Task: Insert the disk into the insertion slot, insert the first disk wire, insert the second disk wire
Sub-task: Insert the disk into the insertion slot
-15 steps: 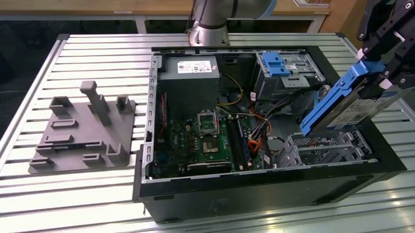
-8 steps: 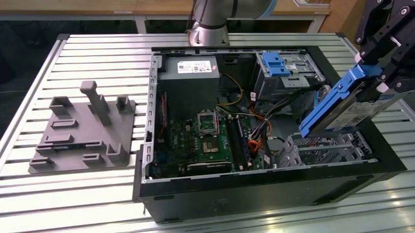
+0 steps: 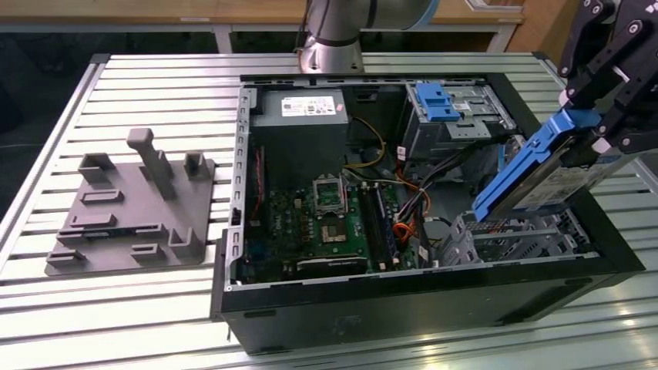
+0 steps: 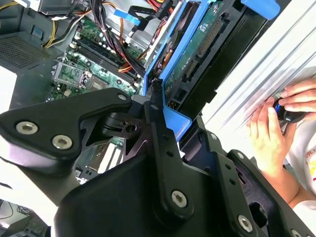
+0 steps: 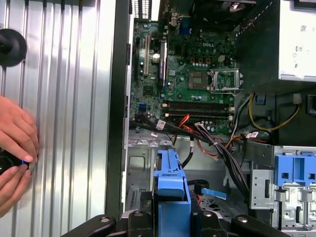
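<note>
My gripper (image 3: 596,127) is shut on the upper end of the disk (image 3: 537,176), a silver drive in a bright blue carrier. The disk hangs tilted, its lower end just above the insertion slot (image 3: 514,237), a low perforated silver cage at the near corner of the open computer case on the exterior view's right. In the first wrist view the blue carrier (image 5: 171,183) runs from my gripper (image 5: 171,223) toward the cage's metal (image 5: 140,159). The second wrist view shows the disk's green circuit side (image 4: 197,45) between my black fingers (image 4: 157,106). Black cables (image 5: 217,148) run beside the cage; which are the disk wires I cannot tell.
The case's black wall (image 3: 411,297) rims the motherboard (image 3: 319,223). A taller metal bay with a blue latch (image 3: 440,102) stands behind the cage. A grey fixture plate (image 3: 129,212) lies on the slatted table at the exterior view's left. A person's hands (image 5: 15,143) rest beside the case.
</note>
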`<action>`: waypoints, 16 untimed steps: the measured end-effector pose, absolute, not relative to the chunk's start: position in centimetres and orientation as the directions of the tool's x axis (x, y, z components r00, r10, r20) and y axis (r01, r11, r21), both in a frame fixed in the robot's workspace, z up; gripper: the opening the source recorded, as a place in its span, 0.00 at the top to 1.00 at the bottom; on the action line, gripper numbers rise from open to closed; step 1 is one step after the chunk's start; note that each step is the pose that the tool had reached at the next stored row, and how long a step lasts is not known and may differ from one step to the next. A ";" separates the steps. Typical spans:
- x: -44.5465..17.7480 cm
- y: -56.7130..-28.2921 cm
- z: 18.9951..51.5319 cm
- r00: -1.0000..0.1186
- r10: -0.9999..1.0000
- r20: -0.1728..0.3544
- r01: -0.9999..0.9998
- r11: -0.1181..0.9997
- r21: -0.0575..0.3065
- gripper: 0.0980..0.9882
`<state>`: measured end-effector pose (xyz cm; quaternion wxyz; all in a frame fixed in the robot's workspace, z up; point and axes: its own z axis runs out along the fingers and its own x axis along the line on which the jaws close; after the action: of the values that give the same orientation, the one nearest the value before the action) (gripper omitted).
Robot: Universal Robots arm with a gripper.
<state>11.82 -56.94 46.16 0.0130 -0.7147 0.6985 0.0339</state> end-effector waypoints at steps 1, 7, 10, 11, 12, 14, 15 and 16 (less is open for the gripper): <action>11.8 -57.0 46.1 0.022 -0.998 -0.067 -0.999 -0.024 0.029 0.70; 11.8 -57.1 45.7 0.022 -0.998 -0.067 -0.999 -0.024 0.029 0.70; 11.8 -57.1 45.5 0.022 -0.998 -0.066 -0.999 -0.024 0.029 0.70; 11.8 -57.1 45.5 0.022 -0.998 -0.067 -0.999 -0.024 0.029 0.70; 11.8 -57.1 45.4 0.022 -0.998 -0.067 -0.999 -0.024 0.029 0.70; 11.8 -57.1 45.2 0.022 -0.998 -0.066 -0.999 -0.024 0.029 0.70; 11.8 -57.1 45.1 0.022 -0.998 -0.067 -0.999 -0.024 0.029 0.70; 11.8 -57.1 45.0 0.022 -0.998 -0.067 -0.999 -0.024 0.029 0.70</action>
<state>11.82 -57.14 45.02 0.0130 -0.7147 0.6985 0.0339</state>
